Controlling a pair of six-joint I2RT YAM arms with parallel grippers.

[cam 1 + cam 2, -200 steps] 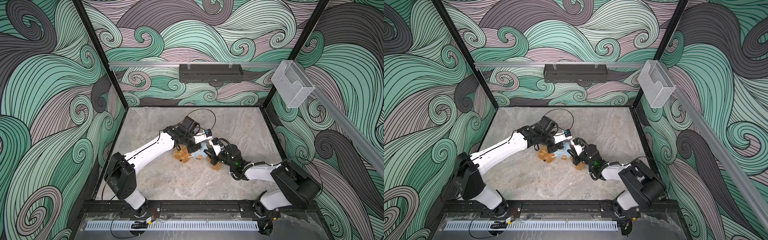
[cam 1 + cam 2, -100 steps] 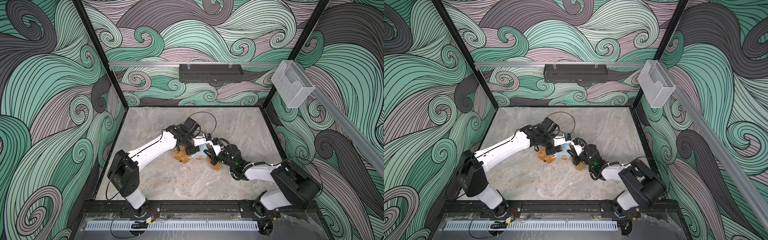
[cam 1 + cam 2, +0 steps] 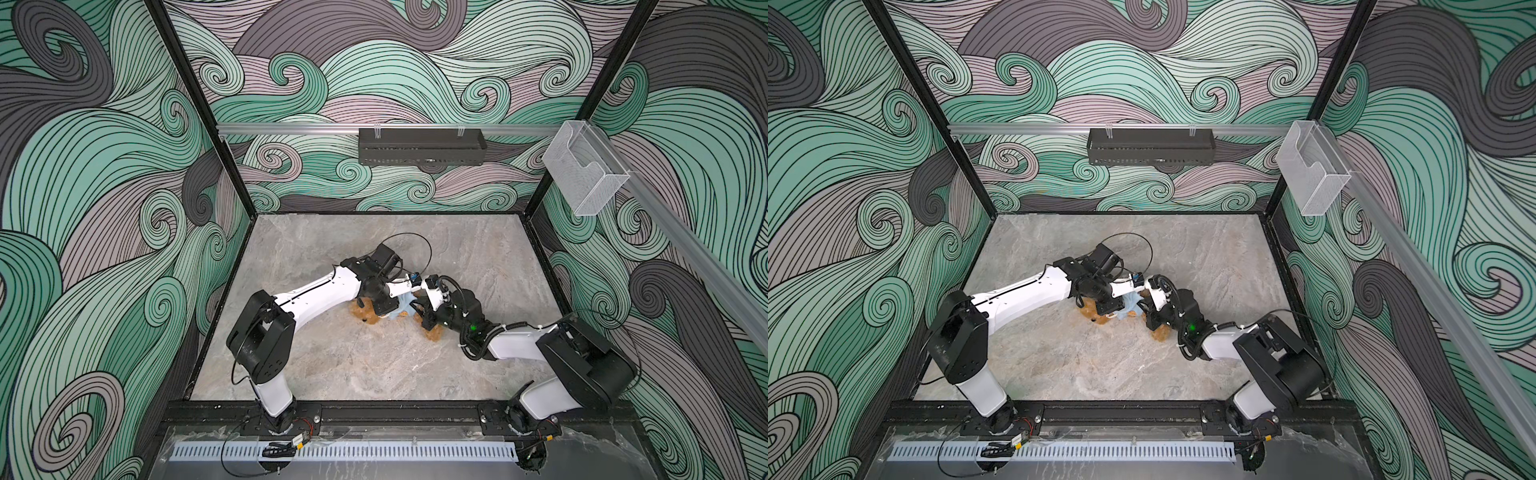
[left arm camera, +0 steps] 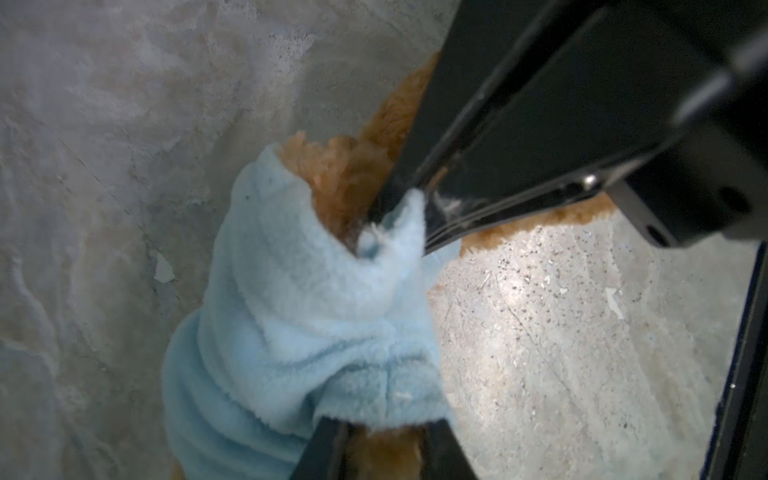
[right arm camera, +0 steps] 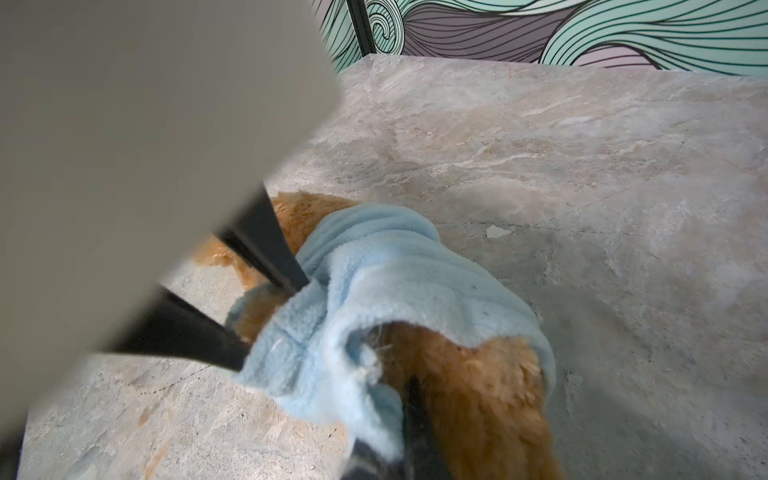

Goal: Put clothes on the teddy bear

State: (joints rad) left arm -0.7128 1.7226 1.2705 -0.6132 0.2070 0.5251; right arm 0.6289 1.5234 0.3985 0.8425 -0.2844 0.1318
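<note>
Grey veined stone forms the surface (image 3: 332, 365). Both arms reach to its middle and meet over the work. The teddy bear (image 3: 1090, 314) lies there on the surface, between and partly under the two wrists. Its golden fur shows on either side of them in both top views.

Garment status: the light blue shirt (image 4: 299, 299) sits on the bear's trunk as a bunched, wrinkled tube. Bare fur shows beyond the shirt at both of its open ends. On this evidence, the main step of getting the shirt over the body is largely done, but the shirt is not yet pulled down flat. Whether both of the bear's arms are through the sleeves cannot be told. No front patch is in view, so which way the shirt faces cannot be confirmed.

Left gripper (image 4: 382, 430): the jaws stand a little apart, with fur filling the gap between them just beyond the shirt's edge. They are still closing around a part of the bear, with no grip yet. Which part is hidden.

Right gripper (image 5: 409, 415): the jaws are fully closed on the loose edge of the shirt's hem and hold it lifted off the fur.

Left to do, as a judgement: draw the hem down along the body, smooth out the bunching, check the sleeves, then release both grips.
</note>
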